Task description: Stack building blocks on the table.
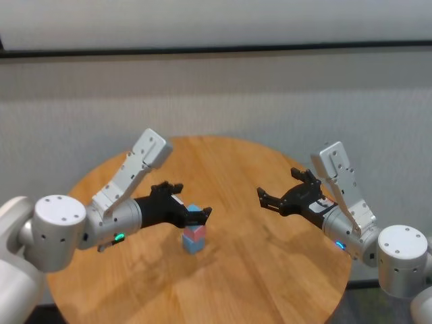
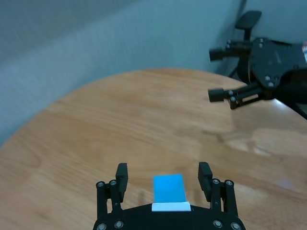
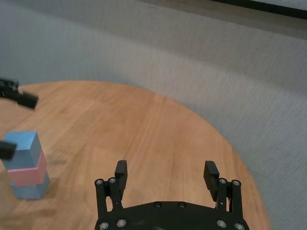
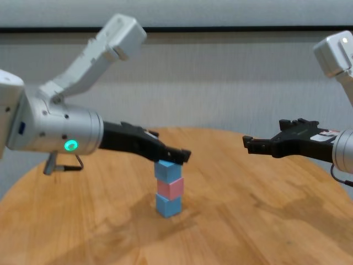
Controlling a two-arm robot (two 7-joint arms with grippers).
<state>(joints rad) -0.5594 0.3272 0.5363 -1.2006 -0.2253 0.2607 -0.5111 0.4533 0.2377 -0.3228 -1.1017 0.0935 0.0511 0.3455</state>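
Centre frame: my left gripper (image 4: 177, 155), released, flanks the top block (image 4: 167, 169) of my three-cube tower; a sideways withdrawal could topple it. My right gripper (image 4: 249, 143) hangs open at right.

A plain grey wall (image 1: 223, 94) runs behind the round wooden surface, topped by a dark horizontal strip (image 1: 216, 50) with a paler band (image 1: 216, 20) above. A dark office chair (image 2: 248, 21) stands beyond the far edge.
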